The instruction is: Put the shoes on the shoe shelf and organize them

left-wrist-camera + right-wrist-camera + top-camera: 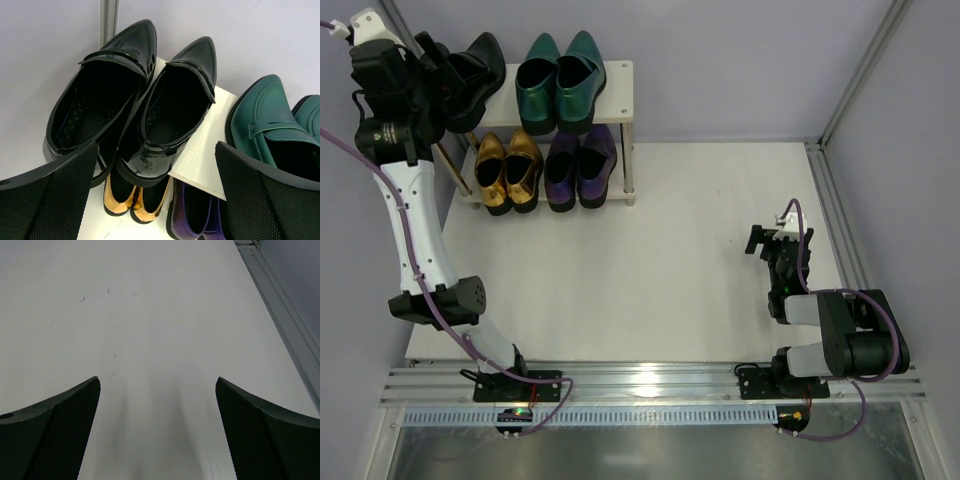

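Observation:
The shoe shelf stands at the far left. The black pair and the green pair are on its top board. The gold pair and the purple pair are on the lower tier. My left gripper is open and empty, just above and in front of the black pair's heels. In the left wrist view the two black shoes lie side by side with heels over the board's near edge. A green shoe is to their right, with gold and purple below. My right gripper is open and empty above the table.
A metal frame post and a rail run along the table's right side. A wall is right behind the shelf. The right wrist view shows only the white tabletop between the open fingers.

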